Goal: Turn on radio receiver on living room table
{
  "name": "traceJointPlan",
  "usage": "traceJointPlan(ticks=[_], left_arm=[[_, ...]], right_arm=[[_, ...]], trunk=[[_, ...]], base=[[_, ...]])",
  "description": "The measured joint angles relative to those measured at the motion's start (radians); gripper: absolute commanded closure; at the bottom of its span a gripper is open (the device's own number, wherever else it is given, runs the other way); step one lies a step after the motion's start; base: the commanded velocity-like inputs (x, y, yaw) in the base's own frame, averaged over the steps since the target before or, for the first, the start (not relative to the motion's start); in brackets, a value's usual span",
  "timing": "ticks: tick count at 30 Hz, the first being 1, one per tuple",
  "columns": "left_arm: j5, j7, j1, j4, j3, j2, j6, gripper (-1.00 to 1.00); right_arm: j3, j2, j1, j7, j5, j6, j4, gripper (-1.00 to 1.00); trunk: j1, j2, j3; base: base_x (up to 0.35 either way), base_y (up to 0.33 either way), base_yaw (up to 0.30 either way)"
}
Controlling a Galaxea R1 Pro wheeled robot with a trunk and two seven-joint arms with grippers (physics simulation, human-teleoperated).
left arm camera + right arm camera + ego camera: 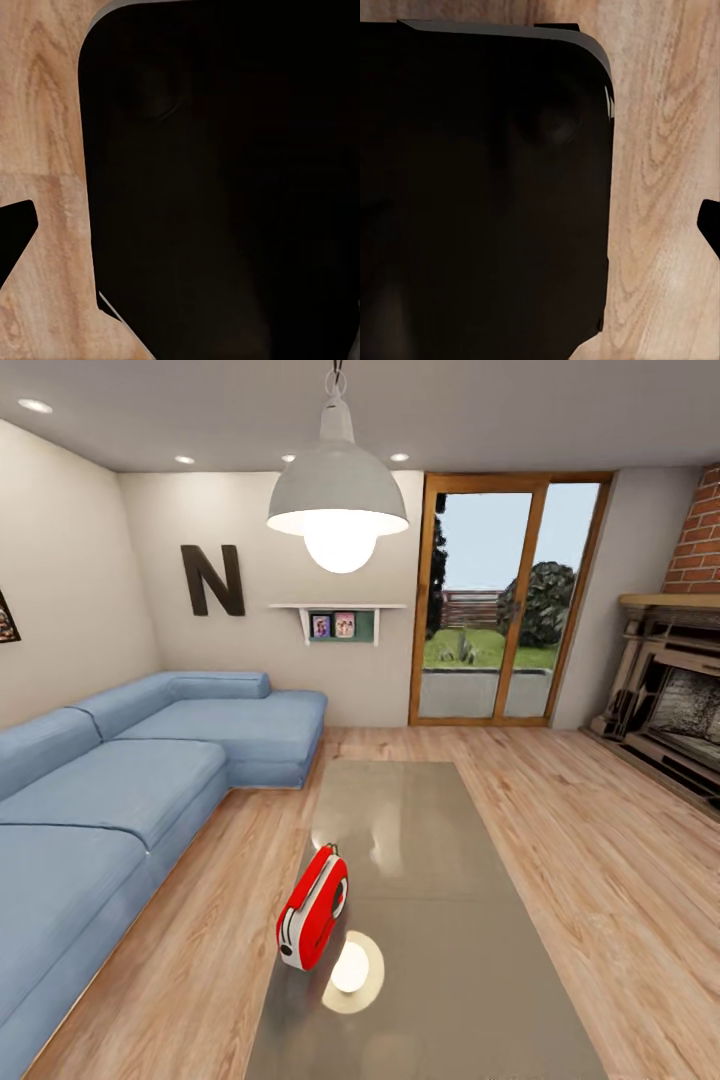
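Head view, biggest first: living room with beige walls [90, 560] and light wood floor [600, 860]. Blue sectional sofa [120, 790] fills the left side and wraps around the far corner. Long low counter [430, 840] runs down the middle of the floor, glossy grey-beige top, mirroring the lamp as a bright spot near the radio. Wood-framed glass door [505, 600] in the far wall, garden visible through it. Fireplace [670, 690] with brick chimney on the right wall. White pendant lamp [338, 500] hangs lit over the counter. Dark letter N [212, 580] on the far wall above the sofa; small white shelf [340, 622] with two pictures just right of it.

Radio receiver [313, 908]: bright red, white-grey edge band, standing upright on the near half of the counter, close to its left edge, thin handle on top. It stands edge-on to the camera with its red face turned right. Dial details too small to tell.

Left wrist view: large dark rounded body [225, 187] over wood floor, a black tip [15, 232] poking in at one edge; left pincer state, cannot tell.

Right wrist view: same kind of dark rounded body [480, 187] over wood floor, a black tip [711, 225] at the edge; right pincer state, cannot tell.
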Motion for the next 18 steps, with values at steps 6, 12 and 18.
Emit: traceJointPlan(ticks=[6,12,18], left_arm=[[0.0,0.002,0.0,0.0,0.0,0.0,0.0,-1.0],[0.001,0.001,0.0,0.0,0.0,0.0,0.0,-1.0],[0.001,0.001,0.0,0.0,0.0,0.0,0.0,-1.0]], right_arm=[[0.001,0.0,0.0,0.0,0.0,0.0,0.0,-1.0],[0.001,-0.001,0.0,0.0,0.0,0.0,0.0,-1.0],[0.002,0.0,0.0,0.0,0.0,0.0,0.0,-1.0]], trunk=[[0.0,0.0,0.0],[0.0,0.0,0.0],[0.0,0.0,0.0]], base=[[0.0,0.0,-0.004],[0.0,0.0,0.0],[0.0,0.0,0.0]])
